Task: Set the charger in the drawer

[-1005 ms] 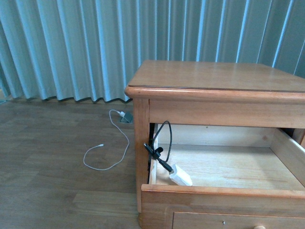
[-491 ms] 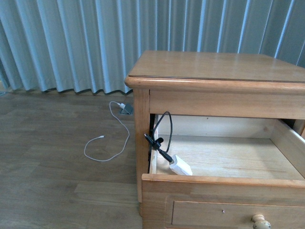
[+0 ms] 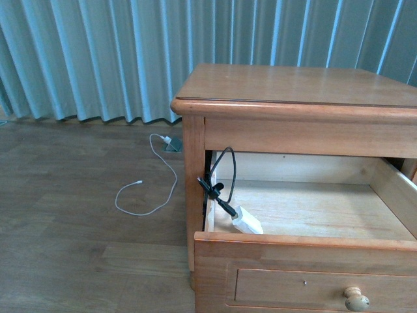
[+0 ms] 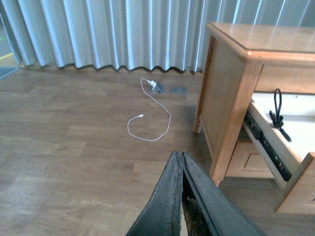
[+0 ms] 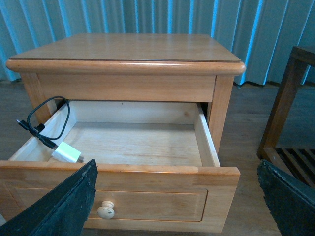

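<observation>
Two claws, each seen only in its own wrist view. Left claw (image 4: 180, 161): fingers pressed together, nothing between them, hanging over the floor (image 4: 64, 147) beside the nightstand (image 4: 224, 88). Right claw (image 5: 177, 169): fingers spread wide at the picture's edges, empty, in front of the pulled-out drawer (image 5: 207, 142).

One drawer (image 3: 306, 242) open, with one round pale knob (image 3: 356, 298) on the front panel and a pale bare-wood interior. One charger (image 3: 246, 223) inside it, in the front corner on the robot's left: white brick lying on the drawer bottom next to the front board, black cable rising from it in a loop against the side wall, with the bundle poking over that wall.

One nightstand (image 3: 300, 85), top bare.

One long white cable (image 3: 174, 189) on the floor (image 3: 65, 248) to the left of the nightstand, well apart from it, curling away from a small plug (image 3: 171, 141) near the curtain (image 3: 98, 59).

View differences:
- The right wrist view shows the charger (image 5: 66, 152), the knob (image 5: 106, 210) and the whole drawer interior. It alone shows one dark wooden rack (image 5: 285, 108) with a slatted shelf to the nightstand's right.
- The left wrist view shows the nightstand's side, the black drawer rail (image 4: 266, 145) and only the charger's cable loop (image 4: 277, 112); the brick is lost in glare.
- The front view shows neither claw.
</observation>
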`<state>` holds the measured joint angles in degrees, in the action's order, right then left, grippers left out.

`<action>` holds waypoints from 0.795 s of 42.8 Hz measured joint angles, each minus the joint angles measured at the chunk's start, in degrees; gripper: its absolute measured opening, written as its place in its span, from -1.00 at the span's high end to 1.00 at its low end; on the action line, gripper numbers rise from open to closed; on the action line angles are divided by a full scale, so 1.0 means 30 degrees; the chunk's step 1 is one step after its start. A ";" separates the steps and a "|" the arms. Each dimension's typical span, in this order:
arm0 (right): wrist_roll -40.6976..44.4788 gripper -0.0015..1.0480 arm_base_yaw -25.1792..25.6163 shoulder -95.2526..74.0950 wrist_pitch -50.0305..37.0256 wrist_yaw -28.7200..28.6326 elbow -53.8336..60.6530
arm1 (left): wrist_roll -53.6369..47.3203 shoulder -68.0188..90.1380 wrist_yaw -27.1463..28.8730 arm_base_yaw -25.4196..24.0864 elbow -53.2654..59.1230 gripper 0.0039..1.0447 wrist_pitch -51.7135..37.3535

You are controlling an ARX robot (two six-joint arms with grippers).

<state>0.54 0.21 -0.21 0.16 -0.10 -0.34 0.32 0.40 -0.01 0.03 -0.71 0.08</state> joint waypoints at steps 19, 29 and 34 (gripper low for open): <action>0.0000 -0.84 0.0007 0.0000 0.0000 0.0000 0.0000 | -0.0007 -0.0051 0.0000 0.0000 0.0000 0.52 0.0000; 0.4386 -0.84 -0.0109 -0.0991 0.0342 -0.0146 -0.0007 | -0.0007 -0.0051 0.0000 0.0000 0.0000 -0.16 0.0000; 0.4656 -0.84 -0.0262 -0.3271 0.0772 -0.0452 -0.0226 | -0.0007 -0.0051 0.0000 0.0000 0.0000 -0.51 0.0000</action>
<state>14.50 -0.58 -10.02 2.48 -1.45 -1.02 0.30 0.25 -0.01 0.03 -0.71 0.08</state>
